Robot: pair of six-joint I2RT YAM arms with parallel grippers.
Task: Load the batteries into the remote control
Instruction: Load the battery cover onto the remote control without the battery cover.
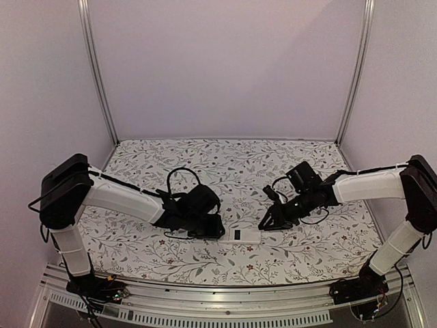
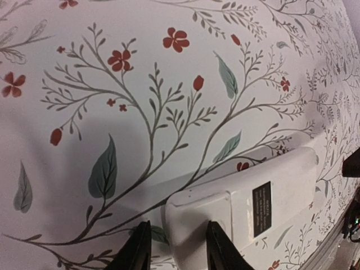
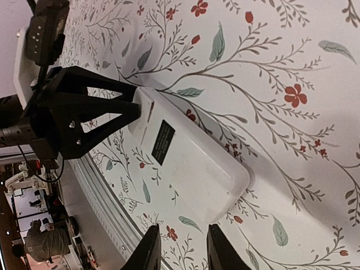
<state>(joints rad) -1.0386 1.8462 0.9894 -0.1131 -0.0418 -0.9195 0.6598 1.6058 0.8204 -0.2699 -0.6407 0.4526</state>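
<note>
The remote control (image 1: 242, 234) (image 2: 281, 185) (image 3: 197, 169) lies flat on the floral cloth with its plain white back up, and a small black label (image 2: 261, 208) shows on it. My left gripper (image 1: 220, 229) (image 2: 177, 250) is open at the remote's left end. One finger is over the white back and the other is off its edge. My right gripper (image 1: 263, 224) (image 3: 183, 247) is open just short of the remote's right end, with nothing between its fingers. In the right wrist view the left gripper's fingertips (image 3: 135, 109) meet the remote's far end. The batteries are out of view.
The floral cloth (image 1: 225, 164) covers the table. A metal rail (image 1: 225, 301) (image 3: 107, 202) runs along the near edge close to the remote. Plain walls and upright posts (image 1: 99, 75) close in the back and both sides.
</note>
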